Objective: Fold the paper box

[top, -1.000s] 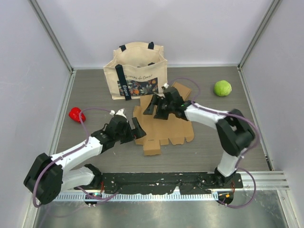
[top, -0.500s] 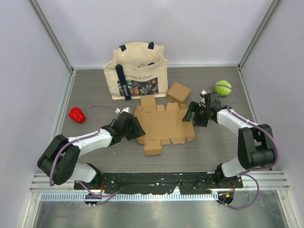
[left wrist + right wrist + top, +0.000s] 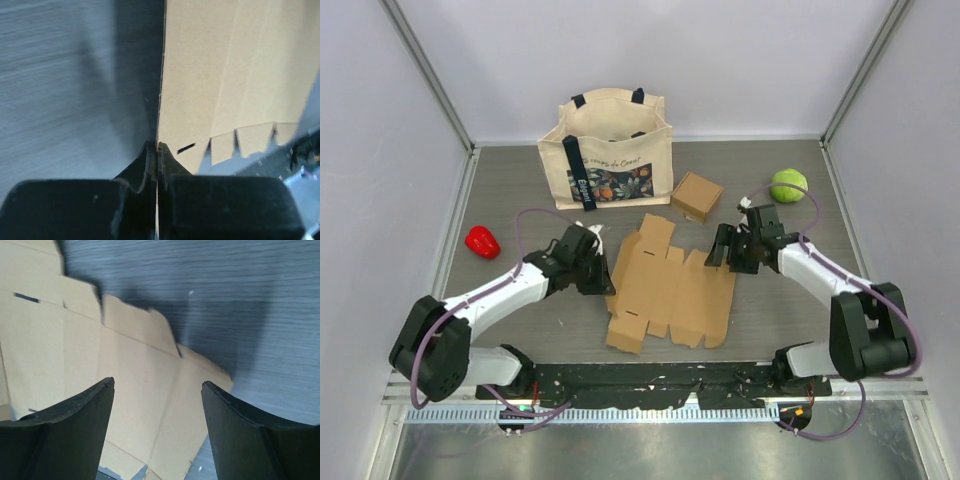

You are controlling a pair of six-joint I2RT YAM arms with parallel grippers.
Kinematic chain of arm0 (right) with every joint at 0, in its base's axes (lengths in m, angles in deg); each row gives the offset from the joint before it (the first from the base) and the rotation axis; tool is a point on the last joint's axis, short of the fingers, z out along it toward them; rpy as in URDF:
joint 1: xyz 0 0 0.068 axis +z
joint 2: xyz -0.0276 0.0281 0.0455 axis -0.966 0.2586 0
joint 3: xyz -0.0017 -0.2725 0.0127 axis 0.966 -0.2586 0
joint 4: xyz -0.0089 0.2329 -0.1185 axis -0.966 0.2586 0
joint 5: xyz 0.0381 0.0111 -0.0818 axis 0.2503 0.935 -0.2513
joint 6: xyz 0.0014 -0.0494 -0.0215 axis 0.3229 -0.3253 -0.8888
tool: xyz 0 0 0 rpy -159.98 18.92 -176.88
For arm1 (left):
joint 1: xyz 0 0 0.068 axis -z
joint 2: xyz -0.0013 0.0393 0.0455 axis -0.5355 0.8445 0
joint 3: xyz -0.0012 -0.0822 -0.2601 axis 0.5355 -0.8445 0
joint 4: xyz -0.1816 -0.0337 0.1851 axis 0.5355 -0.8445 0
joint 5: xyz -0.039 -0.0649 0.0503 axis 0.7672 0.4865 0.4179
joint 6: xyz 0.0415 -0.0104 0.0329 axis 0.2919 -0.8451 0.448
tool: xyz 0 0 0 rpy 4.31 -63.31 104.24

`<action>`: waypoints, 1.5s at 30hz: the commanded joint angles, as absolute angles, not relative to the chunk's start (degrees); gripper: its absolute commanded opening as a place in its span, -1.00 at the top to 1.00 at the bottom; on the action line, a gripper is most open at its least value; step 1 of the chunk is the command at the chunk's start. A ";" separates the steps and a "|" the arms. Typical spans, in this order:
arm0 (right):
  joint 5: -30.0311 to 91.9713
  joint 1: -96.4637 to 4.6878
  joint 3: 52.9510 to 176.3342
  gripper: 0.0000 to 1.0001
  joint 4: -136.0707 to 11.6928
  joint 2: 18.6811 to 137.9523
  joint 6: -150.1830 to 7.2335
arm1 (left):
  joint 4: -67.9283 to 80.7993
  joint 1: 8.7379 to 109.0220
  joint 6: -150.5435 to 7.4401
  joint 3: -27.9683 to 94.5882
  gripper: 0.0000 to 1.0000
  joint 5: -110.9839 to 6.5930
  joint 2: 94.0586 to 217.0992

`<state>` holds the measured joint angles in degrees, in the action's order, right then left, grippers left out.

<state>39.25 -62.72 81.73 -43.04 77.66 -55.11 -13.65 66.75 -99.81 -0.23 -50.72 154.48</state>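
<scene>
Cardboard blank lies unfolded on the tabletop, mid-scene between the two arms. It sits skewed, long axis running diagonally from far-left to near-right. Flaps and tabs show along the far and near edges. From the top view I can't tell whether any panel is lifted.

Left tool is at the blank's left edge, jaws fully closed. In the left wrist view, the left tool's fingers are pressed together and the sheet's edge runs straight into the seam between them, so it is pinching the blank by that edge. Dark tabletop is to the left of the edge, tan cardboard to the right.

Right tool is at the blank's far-right corner, jaws wide, nothing between them. In the right wrist view, the right tool's fingers are spread well apart, with the notched flap edge and cardboard panels below them. Can't tell whether the tips touch the sheet.

Other items:
- Tote bag stands upright at the far side, behind the blank.
- Small brown box is just right of the bag, near the blank's far edge but apart from it.
- Green ball is far right, near the right arm's wrist.
- Red object is far left, well apart from the blank.
</scene>
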 commanded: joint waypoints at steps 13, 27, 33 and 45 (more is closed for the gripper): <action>48.88 -47.06 90.08 -0.56 -69.08 72.72 -72.47 | -49.98 65.87 -55.45 35.48 1.00 -37.76 178.42; 68.68 -49.45 109.74 -0.56 -47.70 96.18 -106.04 | -28.71 59.72 -84.60 17.41 -0.76 -58.39 146.12; 64.47 -39.35 126.00 -0.40 -27.65 109.46 -117.47 | -26.18 59.54 -107.83 -0.34 -0.51 -55.56 126.16; 60.06 -30.81 138.50 -0.40 -16.99 123.62 -120.83 | -15.63 59.45 -116.92 -14.24 -0.62 -42.53 116.74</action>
